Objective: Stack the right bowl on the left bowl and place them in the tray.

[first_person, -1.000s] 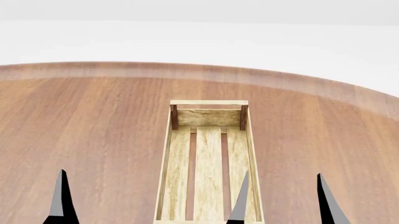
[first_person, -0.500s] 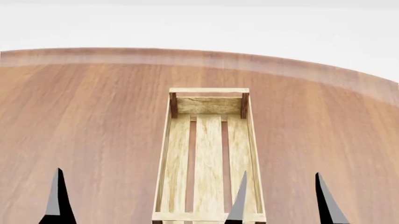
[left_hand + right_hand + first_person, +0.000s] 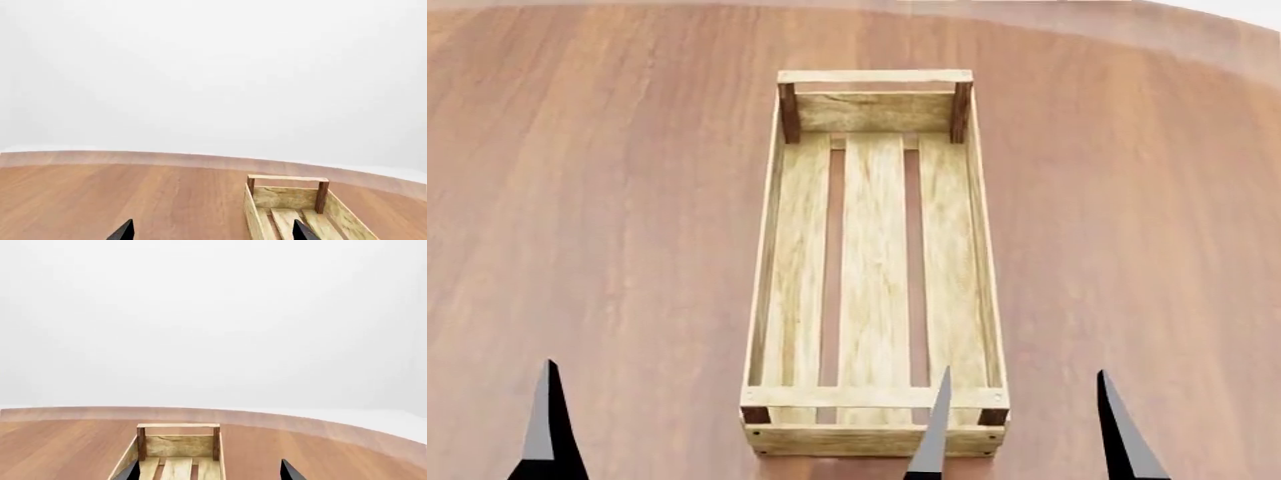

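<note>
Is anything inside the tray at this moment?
No. The tray holds nothing: its three floor slats show bare, with table wood visible through the gaps. One right gripper fingertip covers a small patch near the front corner. No bowls show in any view.

No readable text, labels, brands or numbers on any surface

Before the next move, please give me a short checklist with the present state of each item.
1. Tray fully in head view: ok.
2. Tray floor free of objects: ok.
3. Both bowls located: not ok, none shows in any view.
4. Left gripper open and holding nothing: ok.
5. Right gripper open and holding nothing: ok.
6. Table around the tray free of obstacles: ok in the visible part.
</note>
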Tool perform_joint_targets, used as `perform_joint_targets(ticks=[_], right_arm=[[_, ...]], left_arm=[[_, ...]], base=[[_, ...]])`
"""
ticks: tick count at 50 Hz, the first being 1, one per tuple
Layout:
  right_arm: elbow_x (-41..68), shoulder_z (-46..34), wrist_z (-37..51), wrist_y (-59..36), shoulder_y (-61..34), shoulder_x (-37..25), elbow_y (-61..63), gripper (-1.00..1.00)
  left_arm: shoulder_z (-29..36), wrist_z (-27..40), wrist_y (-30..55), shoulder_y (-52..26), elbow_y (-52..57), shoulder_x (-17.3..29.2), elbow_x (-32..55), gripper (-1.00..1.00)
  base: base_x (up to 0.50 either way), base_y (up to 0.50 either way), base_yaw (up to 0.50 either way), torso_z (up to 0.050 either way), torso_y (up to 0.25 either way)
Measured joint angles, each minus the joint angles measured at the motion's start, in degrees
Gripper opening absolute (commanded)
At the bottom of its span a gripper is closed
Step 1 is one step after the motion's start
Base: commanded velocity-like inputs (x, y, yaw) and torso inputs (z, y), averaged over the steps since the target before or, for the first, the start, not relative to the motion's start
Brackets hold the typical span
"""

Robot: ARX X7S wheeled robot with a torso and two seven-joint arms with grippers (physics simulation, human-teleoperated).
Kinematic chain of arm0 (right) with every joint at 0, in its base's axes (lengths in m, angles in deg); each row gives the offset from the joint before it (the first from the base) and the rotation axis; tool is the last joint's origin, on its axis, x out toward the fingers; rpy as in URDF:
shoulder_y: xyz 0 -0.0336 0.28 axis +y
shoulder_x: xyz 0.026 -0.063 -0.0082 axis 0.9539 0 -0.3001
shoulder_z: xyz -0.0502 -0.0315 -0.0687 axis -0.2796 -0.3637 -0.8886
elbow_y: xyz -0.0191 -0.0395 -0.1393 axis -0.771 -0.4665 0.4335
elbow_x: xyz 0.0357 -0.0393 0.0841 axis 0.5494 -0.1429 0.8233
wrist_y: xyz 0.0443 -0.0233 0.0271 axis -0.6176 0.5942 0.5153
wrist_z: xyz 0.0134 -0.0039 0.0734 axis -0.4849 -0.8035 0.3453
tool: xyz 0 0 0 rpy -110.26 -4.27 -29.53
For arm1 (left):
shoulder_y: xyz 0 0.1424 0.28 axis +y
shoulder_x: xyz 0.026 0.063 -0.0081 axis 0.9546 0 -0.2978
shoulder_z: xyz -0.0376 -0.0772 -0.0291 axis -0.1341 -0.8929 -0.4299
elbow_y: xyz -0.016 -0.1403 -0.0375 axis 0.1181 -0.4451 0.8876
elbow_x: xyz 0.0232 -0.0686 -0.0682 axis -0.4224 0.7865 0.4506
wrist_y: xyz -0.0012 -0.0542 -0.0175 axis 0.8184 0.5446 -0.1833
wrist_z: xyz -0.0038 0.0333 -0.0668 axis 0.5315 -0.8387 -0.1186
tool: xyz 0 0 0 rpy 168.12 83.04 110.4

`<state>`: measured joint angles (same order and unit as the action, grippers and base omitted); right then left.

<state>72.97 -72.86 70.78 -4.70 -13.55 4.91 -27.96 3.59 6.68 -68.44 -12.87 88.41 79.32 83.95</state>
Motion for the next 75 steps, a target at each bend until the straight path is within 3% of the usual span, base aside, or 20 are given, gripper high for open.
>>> perform_joint_targets(ticks=[39, 75], right_arm=[[1.1, -0.2, 0.9, 0.7, 0.0, -1.0, -0.6, 1.0], [1.8, -0.1, 2.0, 0.7, 0.1, -2.0, -0.8, 1.0]], left_arm=[[-1.6, 0.7, 1.9, -0.9, -2.6, 2.9, 2.1, 1.0], [-11.1, -0.8, 21.7, -4.6, -7.8, 7.9, 26.9, 1.0]], base=[[0.0, 0.0, 0.0, 0.0, -0.032], [0.0, 0.0, 0.0, 0.0, 0.0]])
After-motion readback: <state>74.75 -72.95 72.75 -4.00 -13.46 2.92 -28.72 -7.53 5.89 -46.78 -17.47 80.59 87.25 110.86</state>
